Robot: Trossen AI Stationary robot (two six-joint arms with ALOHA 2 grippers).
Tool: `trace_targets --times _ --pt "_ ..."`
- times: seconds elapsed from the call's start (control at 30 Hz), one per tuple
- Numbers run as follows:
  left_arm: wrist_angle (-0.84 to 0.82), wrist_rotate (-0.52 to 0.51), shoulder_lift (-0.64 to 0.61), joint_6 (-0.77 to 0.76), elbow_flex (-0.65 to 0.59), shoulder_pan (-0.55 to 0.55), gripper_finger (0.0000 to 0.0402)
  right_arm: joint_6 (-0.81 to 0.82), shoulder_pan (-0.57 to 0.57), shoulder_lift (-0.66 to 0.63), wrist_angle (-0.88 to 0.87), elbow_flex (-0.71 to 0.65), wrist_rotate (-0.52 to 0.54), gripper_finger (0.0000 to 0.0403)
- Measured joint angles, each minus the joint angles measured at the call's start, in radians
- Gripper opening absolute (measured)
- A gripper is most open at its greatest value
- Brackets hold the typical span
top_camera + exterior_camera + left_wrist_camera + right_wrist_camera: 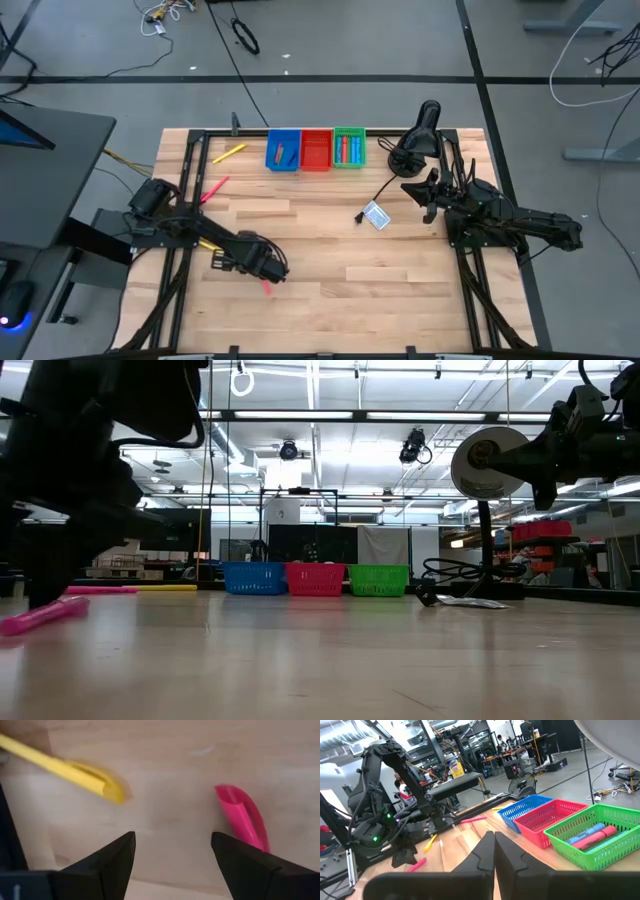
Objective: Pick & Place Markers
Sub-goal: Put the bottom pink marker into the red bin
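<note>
Left wrist view shows the left claw [172,852] partly open and holding nothing, low over the tabletop [400,290]. A pink marker [243,816] lies just ahead, a yellow marker [65,769] nearby. The right claw [494,851] is shut, empty.

I'm working in a big open robotics lab or workshop. Beyond my closed right gripper [494,851] I see workbenches [455,782] crowded with equipment and bottles, a floor fan [518,785], and bare concrete floor. Above the grippers run exposed ceiling trusses with strip lights [330,414]. Loose cables [585,75] trail over the grey floor around the wooden table [330,250].
</note>
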Motion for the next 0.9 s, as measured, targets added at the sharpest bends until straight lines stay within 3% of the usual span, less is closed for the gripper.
trace_targets --times 0.43,0.63,0.9 --pt "0.003 -0.057 0.0 0.066 0.0 0.046 0.0275 0.0 0.0 0.0 0.0 0.0 0.0 0.0011" --pt "0.01 0.038 -0.019 0.056 0.004 0.027 0.0275 0.0 0.0 0.0 0.0 0.0 0.0 0.0011" --pt "0.024 0.094 -0.111 -0.131 0.008 -0.081 0.0275 0.0 0.0 0.0 0.0 0.0 0.0 0.0011"
